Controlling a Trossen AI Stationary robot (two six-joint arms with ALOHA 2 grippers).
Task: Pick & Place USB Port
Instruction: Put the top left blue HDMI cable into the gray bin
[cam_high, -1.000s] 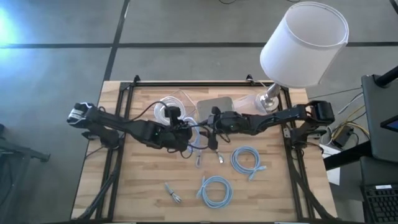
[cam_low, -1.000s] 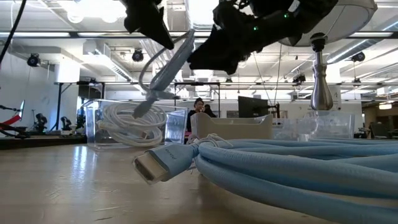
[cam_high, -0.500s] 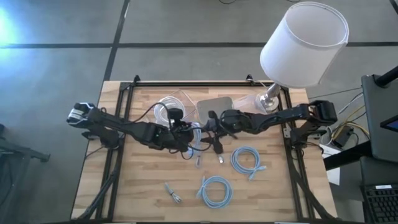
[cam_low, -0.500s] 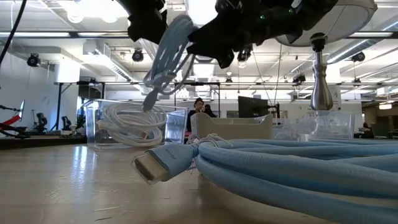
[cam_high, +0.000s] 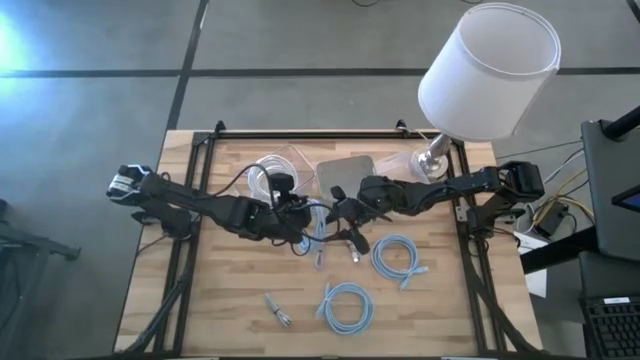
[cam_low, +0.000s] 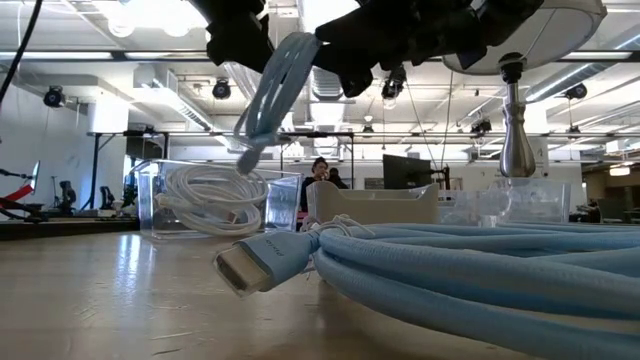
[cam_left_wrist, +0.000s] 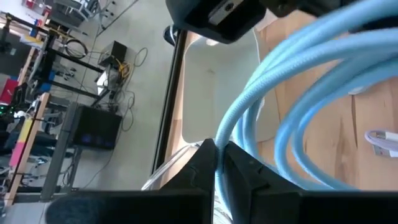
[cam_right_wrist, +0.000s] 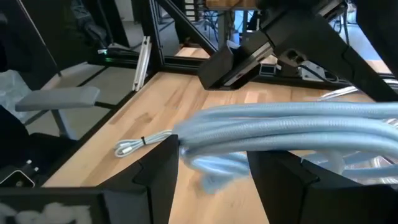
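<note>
The left gripper (cam_left_wrist: 217, 163) has its fingers (cam_left_wrist: 199, 163) pinched tight on a strand of the coiled light-blue cable (cam_left_wrist: 298, 81), holding the coil up above the wooden surface (cam_high: 230, 300) near its middle. The right gripper (cam_right_wrist: 211, 163) has its fingers (cam_right_wrist: 158, 171) spread wide, with the end of the same coil lying between them. Two more blue cable coils (cam_high: 398, 258) rest on the surface nearby.

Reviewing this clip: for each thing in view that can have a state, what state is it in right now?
Left hand: shut on the light blue cable, above the table's middle.
Right hand: open, fingers either side of the same cable.
Light blue cable: lifted off the table, hanging looped.
Two coiled blue cables: lying flat on the table.
Clear bin: upright, holding a white cable.
Lamp: upright at the table's far right corner.
</note>
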